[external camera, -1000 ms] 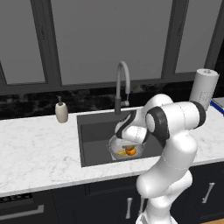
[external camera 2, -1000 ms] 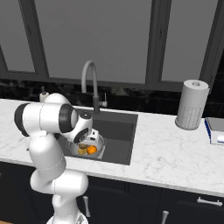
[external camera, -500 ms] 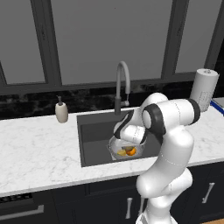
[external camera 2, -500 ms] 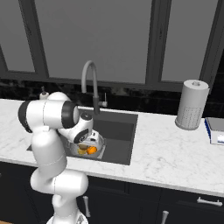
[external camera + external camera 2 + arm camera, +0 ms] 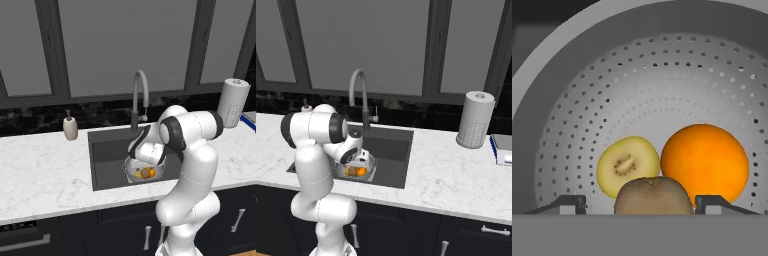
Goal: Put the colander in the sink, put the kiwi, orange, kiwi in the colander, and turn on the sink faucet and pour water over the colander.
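Observation:
The silver colander (image 5: 587, 100) sits in the dark sink (image 5: 107, 160), near its front edge. Inside it lie the orange (image 5: 704, 160) and a cut kiwi (image 5: 628, 165) showing its pale green face, and a whole brown kiwi (image 5: 653, 196) is dropping in. My gripper (image 5: 641, 202) hangs just above the colander (image 5: 134, 172) with its jaws open around the brown kiwi; a gap shows beside the left fingertip (image 5: 574, 202). The hand (image 5: 356, 152) reaches down into the bowl (image 5: 368, 167). The sink faucet (image 5: 141, 90) arches over the back of the basin, and no water shows.
A beige soap pump bottle (image 5: 70, 128) stands on the white marble counter (image 5: 45, 175) left of the sink. A paper towel roll (image 5: 475, 119) stands at the right, with a blue-edged thing (image 5: 502, 149) beyond it. Dark windows run behind the faucet (image 5: 358, 87).
The jaws have spread wider around the brown kiwi, which is now dropping into the colander. The arm's elbow has shifted a little; the colander and other fruit have stayed put.

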Robot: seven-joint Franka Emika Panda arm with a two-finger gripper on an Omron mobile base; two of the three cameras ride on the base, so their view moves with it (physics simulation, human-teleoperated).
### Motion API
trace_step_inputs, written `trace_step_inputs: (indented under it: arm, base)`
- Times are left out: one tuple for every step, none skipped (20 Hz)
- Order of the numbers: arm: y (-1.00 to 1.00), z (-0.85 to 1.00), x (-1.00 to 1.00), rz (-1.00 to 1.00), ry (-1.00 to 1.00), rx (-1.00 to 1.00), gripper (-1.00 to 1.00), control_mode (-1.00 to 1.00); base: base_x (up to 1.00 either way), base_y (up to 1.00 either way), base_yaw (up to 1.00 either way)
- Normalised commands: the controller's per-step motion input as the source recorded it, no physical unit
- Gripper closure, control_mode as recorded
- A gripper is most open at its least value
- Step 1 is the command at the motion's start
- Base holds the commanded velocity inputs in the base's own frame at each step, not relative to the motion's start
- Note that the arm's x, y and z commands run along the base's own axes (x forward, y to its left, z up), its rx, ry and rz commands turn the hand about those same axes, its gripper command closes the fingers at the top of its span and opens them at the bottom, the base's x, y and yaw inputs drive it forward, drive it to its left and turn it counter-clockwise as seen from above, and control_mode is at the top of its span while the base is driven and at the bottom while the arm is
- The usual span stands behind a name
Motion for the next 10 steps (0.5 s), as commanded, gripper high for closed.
trace_step_inputs:
  arm:
    - [0.00, -0.03, 0.08, 0.00, 0.00, 0.00, -1.00, -1.00]
    - [0.00, -0.01, 0.07, 0.00, 0.00, 0.00, -1.00, -1.00]
    - [0.00, 0.00, 0.08, 0.00, 0.00, 0.00, -1.00, -1.00]
    - [0.00, 0.00, 0.09, 0.00, 0.00, 0.00, -1.00, -1.00]
    - [0.00, 0.00, 0.10, 0.00, 0.00, -0.01, -1.00, -1.00]
    - [0.00, 0.00, 0.14, 0.00, 0.00, -0.03, -1.00, -1.00]
    - [0.00, 0.07, 0.11, 0.00, 0.00, -0.04, -1.00, -1.00]
    - [0.00, 0.16, 0.08, 0.00, 0.00, -0.01, -1.00, -1.00]
    - [0.00, 0.36, 0.06, 0.00, 0.00, -0.03, -1.00, -1.00]
    - [0.00, 0.44, 0.00, 0.00, 0.00, -0.01, -1.00, -1.00]
  base:
    - [0.00, 0.00, 0.00]
    - [0.00, 0.00, 0.00]
    - [0.00, 0.00, 0.00]
    - [0.00, 0.00, 0.00]
    - [0.00, 0.00, 0.00]
    - [0.00, 0.00, 0.00]
    - [0.00, 0.00, 0.00]
    - [0.00, 0.00, 0.00]
    - [0.00, 0.00, 0.00]
    - [0.00, 0.00, 0.00]
